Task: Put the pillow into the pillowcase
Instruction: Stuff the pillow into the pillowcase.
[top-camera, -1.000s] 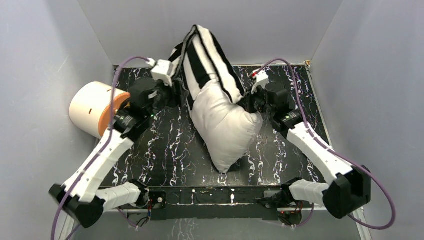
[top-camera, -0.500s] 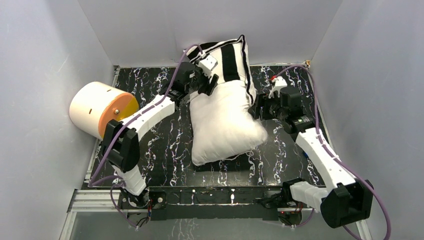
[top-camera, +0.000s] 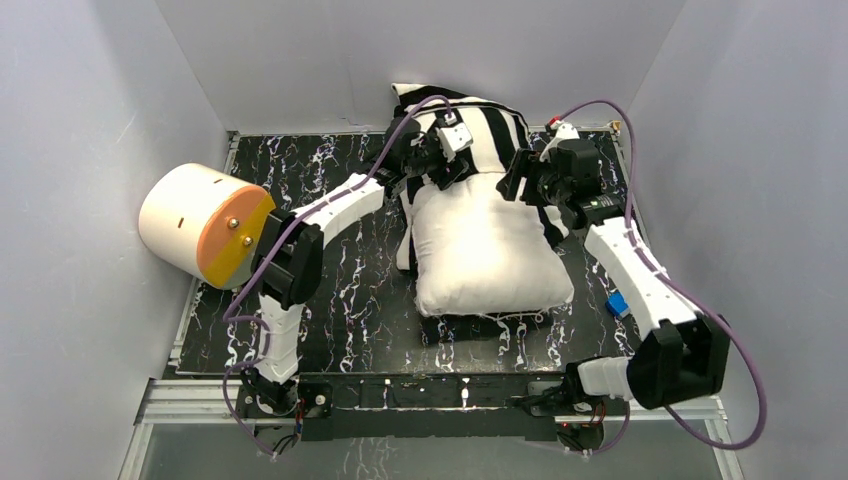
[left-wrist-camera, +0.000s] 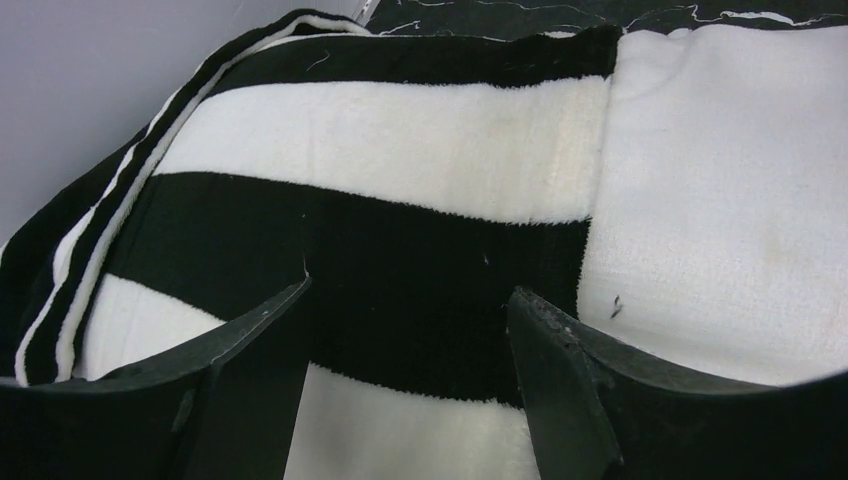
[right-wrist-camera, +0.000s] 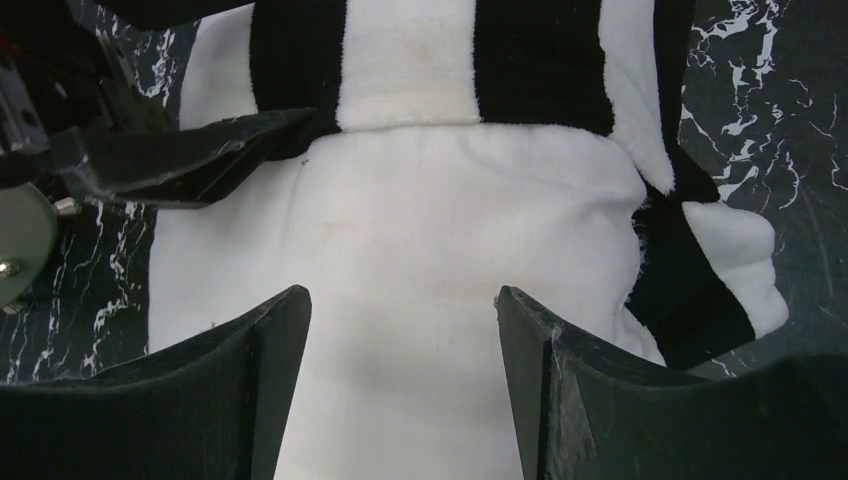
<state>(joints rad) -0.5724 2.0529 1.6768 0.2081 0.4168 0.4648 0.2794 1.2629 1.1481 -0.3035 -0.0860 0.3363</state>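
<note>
In the top view the pillow (top-camera: 490, 255) lies flat on the marbled table (top-camera: 340, 300), a little right of centre. Its long axis runs up and down the frame. Its bare white end points toward the bottom edge, and its far end sits inside the pillowcase (top-camera: 490, 125) at the upper centre. The pillowcase covers only that far part and is bunched against the back wall. Its mouth faces the bottom of the frame and its black and white stripes run along the pillow's length. A loose flap of striped cloth hangs beside the pillow's right flank.

The left gripper (left-wrist-camera: 410, 290) hovers over the striped cloth near the hem, jaws spread wide with nothing between them. The right gripper (right-wrist-camera: 402, 292) hangs above the bare white fabric just below the hem, likewise spread and holding nothing.

A cream cylinder with an orange face (top-camera: 200, 225) stands at the left edge of the table, well apart from the pillow. A small blue object (top-camera: 618, 303) lies at the right edge.
</note>
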